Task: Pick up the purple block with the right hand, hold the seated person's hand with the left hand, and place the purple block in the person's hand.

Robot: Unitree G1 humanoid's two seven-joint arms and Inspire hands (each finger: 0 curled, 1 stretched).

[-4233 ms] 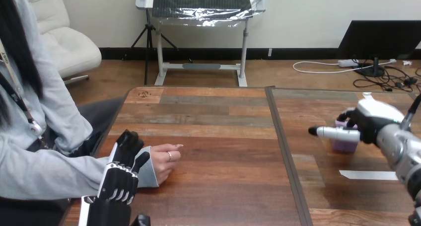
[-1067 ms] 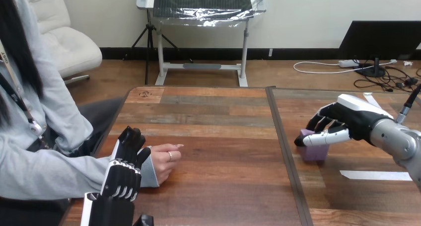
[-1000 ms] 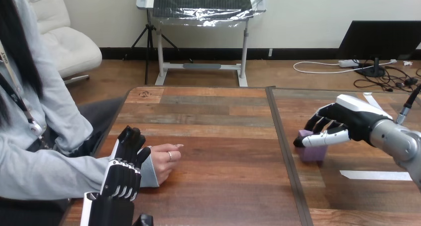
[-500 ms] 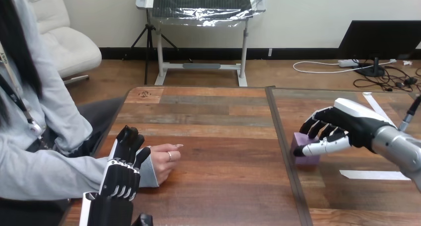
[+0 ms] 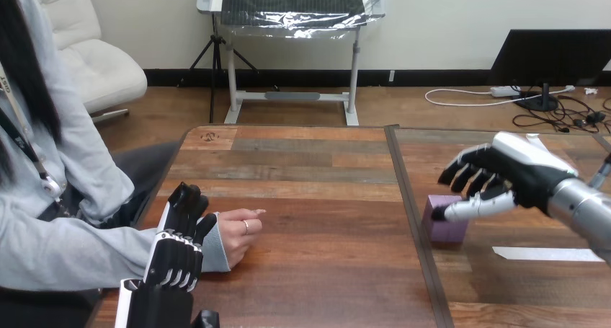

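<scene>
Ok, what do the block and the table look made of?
The block: likely foam or matte plastic, going by its flat purple faces with no shine. The table: wood or wood-look laminate, with plank grain in mixed browns and a slight sheen.

Bright, even light casts only a soft shadow beneath the purple block (image 5: 445,225)
</scene>
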